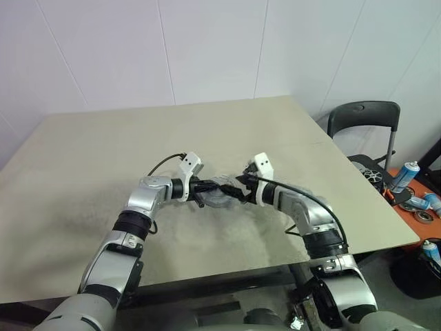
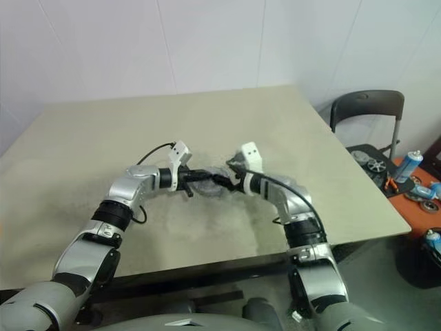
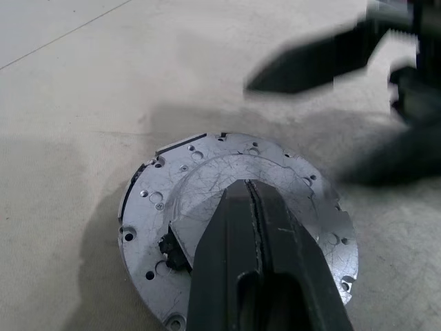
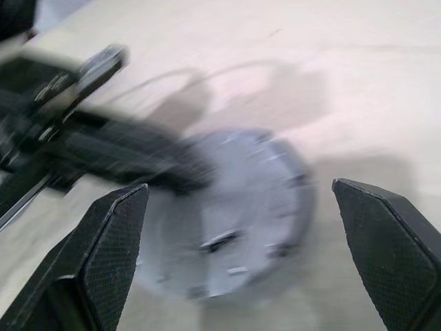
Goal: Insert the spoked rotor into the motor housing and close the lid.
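Starting at your left, the left gripper (image 3: 256, 227) had its two black fingers pressed together, nothing pinched between them, and their tips rested on top of the lid (image 3: 207, 179). That grey round cap, with small holes around its rim and a raised scratched centre, lay flat on the beige table (image 1: 103, 165), roughly midway between your two arms and well back from the table's front edge. From the head views you could see it only partly, tucked under the meeting fingertips (image 1: 210, 195). Moving right, the right gripper (image 4: 241, 200) had its fingers spread wide apart, one on each side of the lid and clear of it, touching nothing. Whether the rotor and housing sat beneath the cap could not be told. Farther right, past the table's corner, stood a dark chair (image 1: 364, 118) with spray cans (image 1: 408, 176) beside it.
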